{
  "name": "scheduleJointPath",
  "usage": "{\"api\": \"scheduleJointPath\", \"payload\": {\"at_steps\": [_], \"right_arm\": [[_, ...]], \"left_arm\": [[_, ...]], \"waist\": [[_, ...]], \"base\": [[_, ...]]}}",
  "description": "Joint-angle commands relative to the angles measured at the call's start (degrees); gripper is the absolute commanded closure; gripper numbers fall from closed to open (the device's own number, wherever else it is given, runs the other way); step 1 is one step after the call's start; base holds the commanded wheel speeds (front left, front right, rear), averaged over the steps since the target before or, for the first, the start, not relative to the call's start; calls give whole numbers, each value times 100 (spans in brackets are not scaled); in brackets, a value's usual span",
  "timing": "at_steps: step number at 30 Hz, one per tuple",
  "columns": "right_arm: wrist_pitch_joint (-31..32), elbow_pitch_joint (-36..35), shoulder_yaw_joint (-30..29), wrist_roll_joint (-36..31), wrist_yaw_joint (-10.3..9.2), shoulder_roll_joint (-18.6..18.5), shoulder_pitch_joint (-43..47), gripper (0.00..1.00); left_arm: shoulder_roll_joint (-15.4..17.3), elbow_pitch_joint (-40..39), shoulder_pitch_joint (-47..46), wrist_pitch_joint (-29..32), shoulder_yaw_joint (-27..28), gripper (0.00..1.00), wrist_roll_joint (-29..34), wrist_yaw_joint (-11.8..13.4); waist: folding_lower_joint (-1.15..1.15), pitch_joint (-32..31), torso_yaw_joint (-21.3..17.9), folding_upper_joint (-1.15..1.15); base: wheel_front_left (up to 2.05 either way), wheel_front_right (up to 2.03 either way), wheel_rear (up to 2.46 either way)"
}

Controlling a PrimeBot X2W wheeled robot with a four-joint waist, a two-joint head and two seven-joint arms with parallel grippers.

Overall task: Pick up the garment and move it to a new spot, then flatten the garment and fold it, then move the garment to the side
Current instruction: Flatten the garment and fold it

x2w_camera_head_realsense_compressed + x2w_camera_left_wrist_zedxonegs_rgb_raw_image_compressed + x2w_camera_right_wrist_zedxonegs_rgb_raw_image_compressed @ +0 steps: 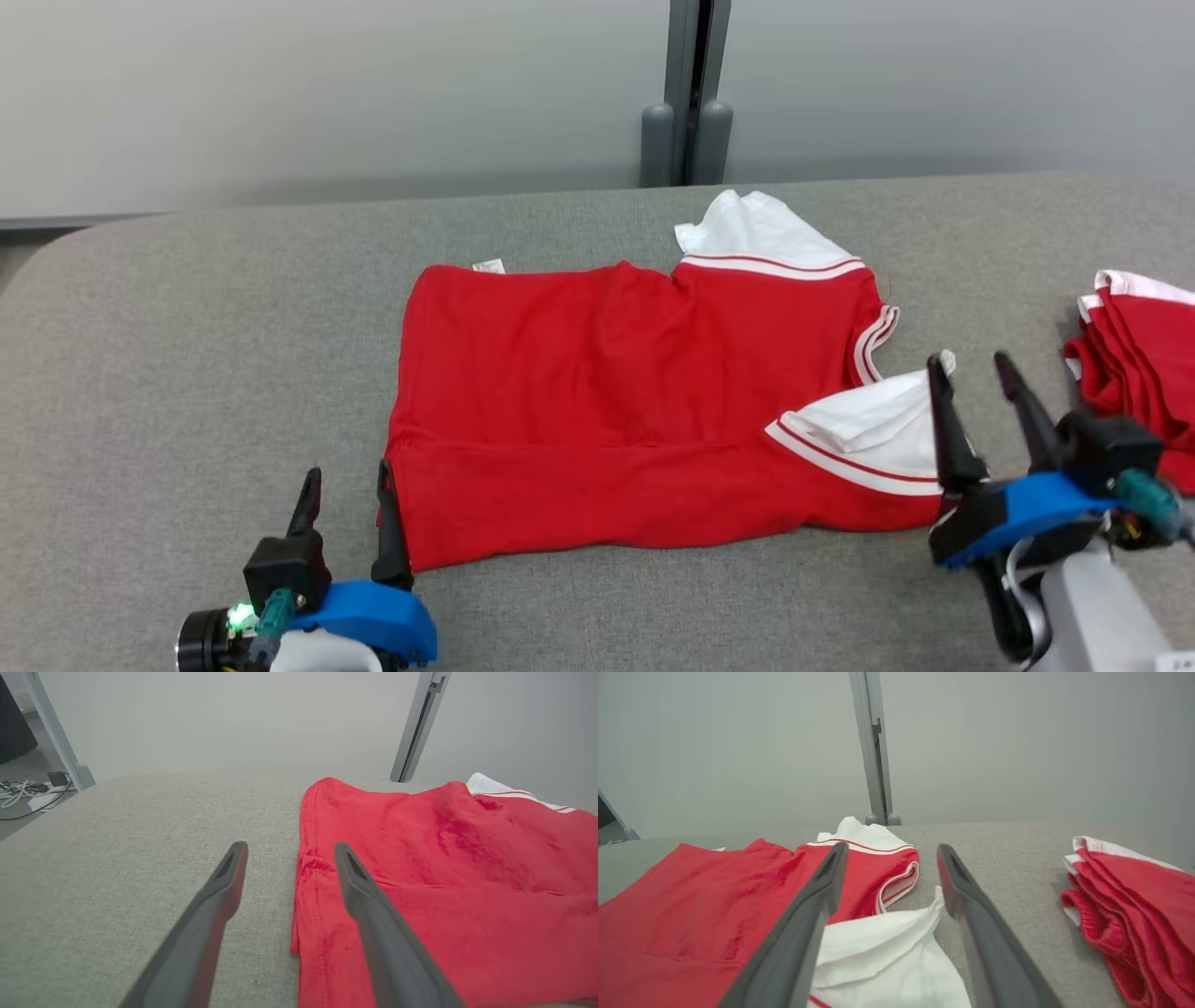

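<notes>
Folding the red garment (607, 411), which lies on the grey surface (187, 355).
Both end effectors have fingers apart, holding nothing: left end effector (348, 471) at the garment's near hem corner, right end effector (969, 359) over its near white sleeve (878, 420). Best to pinch both layers evenly.

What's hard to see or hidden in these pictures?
- Head view: the red garment pile runs off the right edge.
- Head view: the white tag on the red shirt is too small to read.
- Right wrist view: the right gripper covers part of the white sleeve.
</notes>
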Motion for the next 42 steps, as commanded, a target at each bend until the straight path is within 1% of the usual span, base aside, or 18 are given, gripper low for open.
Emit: {"api": "scheduleJointPath", "payload": {"at_steps": [1, 6, 12, 20, 26, 33, 38, 41, 42], "right_arm": [[-22, -41, 20, -99, 0, 40, 142, 0], [-22, -33, 58, -425, 0, 188, 616, 0], [-22, -9, 0, -475, 0, 286, 971, 0], [-23, 13, -4, -495, 0, 335, 1035, 0], [-23, 47, 81, -457, 0, 291, 917, 0], [-23, 87, 200, -357, 0, 153, 612, 0], [-23, 156, 195, -255, 0, 57, 460, 0], [-23, 252, 131, -217, 0, 12, 460, 0], [-23, 296, 104, -209, 0, 0, 463, 0]], "left_arm": [[6, -26, 60, -23, 8, 0, 61, -24], [6, 21, 413, -23, -5, 0, 44, -112], [8, -78, 787, -23, -28, 0, -29, -196], [8, -15, 871, -23, -86, 0, -146, -304], [6, 176, 670, -23, -156, 0, -259, -375], [7, 681, 90, -24, -186, 0, -602, -438], [10, 1008, -288, -23, -68, 0, -651, -275], [6, 1179, -345, -3, -71, 0, -677, -268], [4, 1269, -360, 2, -111, 0, -702, -305]], "waist": [[1, -92, -33, 0], [1, -411, -32, 0], [1, -619, -40, 0], [1, -656, -30, 0], [1, -476, -56, 0], [1, 175, -127, 0], [1, 482, -193, 0], [1, 555, -220, 0], [1, 568, -227, 0]], "base": [[0, 0, 0], [0, 0, 0], [0, 0, 0], [0, 0, 0], [0, 0, 0], [0, 0, 0], [0, 0, 0], [0, 0, 0], [0, 0, 0]]}}
